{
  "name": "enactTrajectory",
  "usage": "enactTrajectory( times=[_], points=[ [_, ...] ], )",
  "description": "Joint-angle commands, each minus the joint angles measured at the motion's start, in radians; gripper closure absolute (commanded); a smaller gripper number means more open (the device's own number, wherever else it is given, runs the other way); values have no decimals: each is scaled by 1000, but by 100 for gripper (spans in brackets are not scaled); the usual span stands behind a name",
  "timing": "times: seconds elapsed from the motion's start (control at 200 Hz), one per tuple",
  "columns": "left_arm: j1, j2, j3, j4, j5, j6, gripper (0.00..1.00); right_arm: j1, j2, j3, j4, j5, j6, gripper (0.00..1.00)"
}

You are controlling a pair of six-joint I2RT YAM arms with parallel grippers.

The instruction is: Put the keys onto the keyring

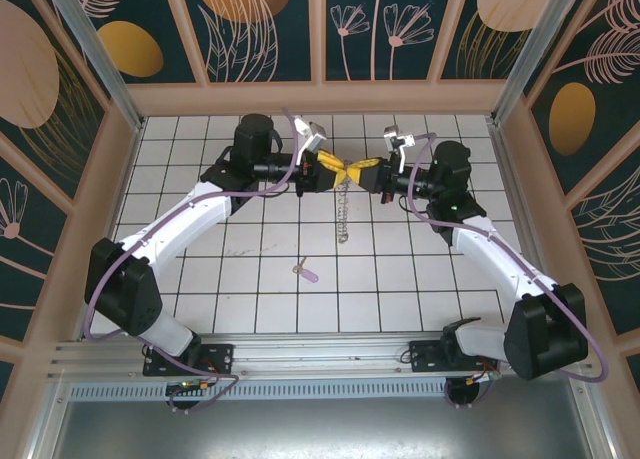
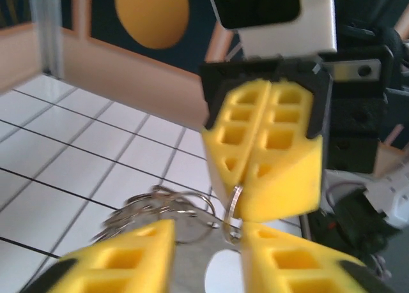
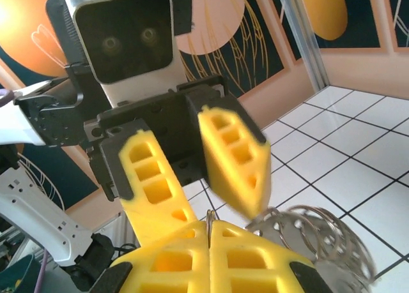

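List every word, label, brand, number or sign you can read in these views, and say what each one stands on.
None: no text can be read in any view.
Wall panels: painted leaves and orange discs, no lettering.
Grey camera housing: no marking to be read.
Key: too small to show any stamp.
Small board at the left arm's base: too small to read.
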Motion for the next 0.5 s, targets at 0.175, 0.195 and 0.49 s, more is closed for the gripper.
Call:
enactTrajectory(
  times=[0.175, 0.195, 0.49],
  points=[
    [-4, -152, -124, 269, -231, -212, 41, -11, -9, 24, 206, 51, 94, 100],
    [-4, -155, -130, 275, -238, -221, 39, -13, -8, 25, 214, 54, 98, 100],
    [-3, -163, -130, 333, -327, -257, 28, -14, 27, 96, 313, 73, 162, 100]
  ],
)
